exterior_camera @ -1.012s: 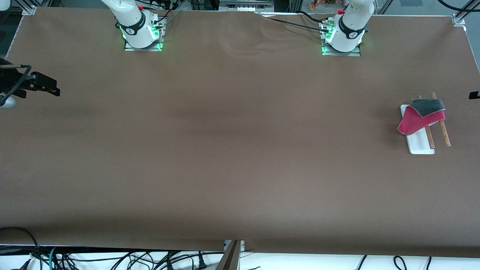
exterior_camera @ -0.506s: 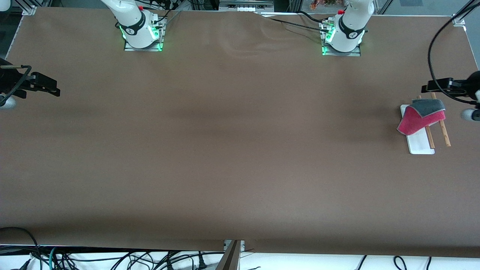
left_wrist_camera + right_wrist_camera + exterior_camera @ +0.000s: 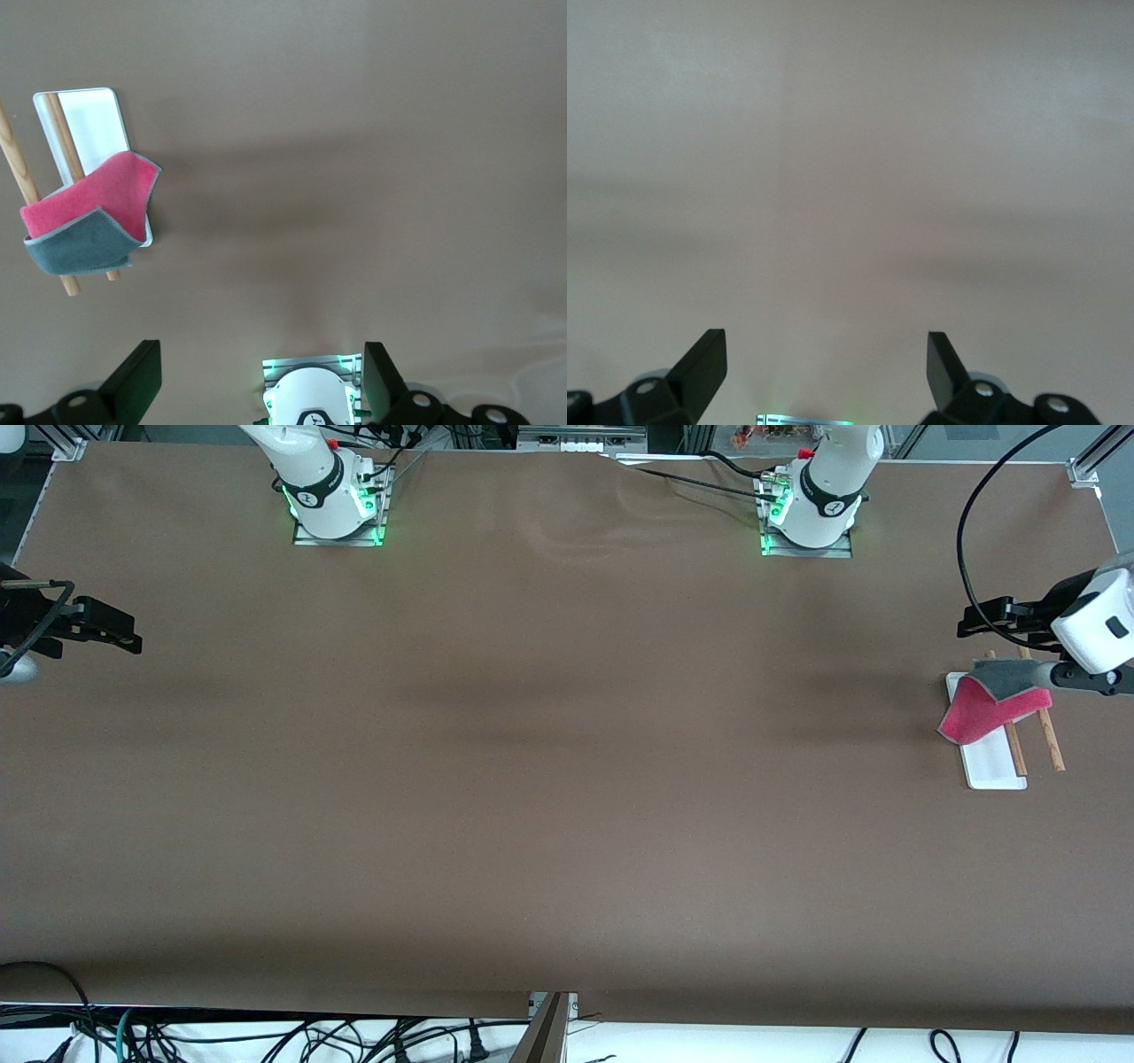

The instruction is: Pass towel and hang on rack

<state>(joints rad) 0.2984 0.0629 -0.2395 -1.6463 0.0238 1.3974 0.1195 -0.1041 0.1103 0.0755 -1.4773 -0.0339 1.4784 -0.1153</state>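
The towel (image 3: 990, 701), dark grey on top and pink-red below, hangs draped over the two brown rods (image 3: 1054, 748) of the rack, whose white base (image 3: 994, 769) stands near the left arm's end of the table. It also shows in the left wrist view (image 3: 89, 221), with the base (image 3: 93, 133) beside it. My left gripper (image 3: 982, 618) is open and empty in the air, over the table just off the rack's end toward the robots' bases. Its jaws (image 3: 259, 376) stand wide apart. My right gripper (image 3: 128, 636) is open and empty, waiting over the right arm's end of the table (image 3: 824, 365).
The brown table cloth (image 3: 567, 779) is wrinkled between the two arm bases. The left arm's base (image 3: 808, 514) and the right arm's base (image 3: 337, 509) stand along the table's edge farthest from the front camera. A black cable (image 3: 970, 558) loops above the left gripper.
The left arm has swung in from the table's end; its gripper and white hand now hang close over the rack's end. The towel, rack and right arm have not moved.
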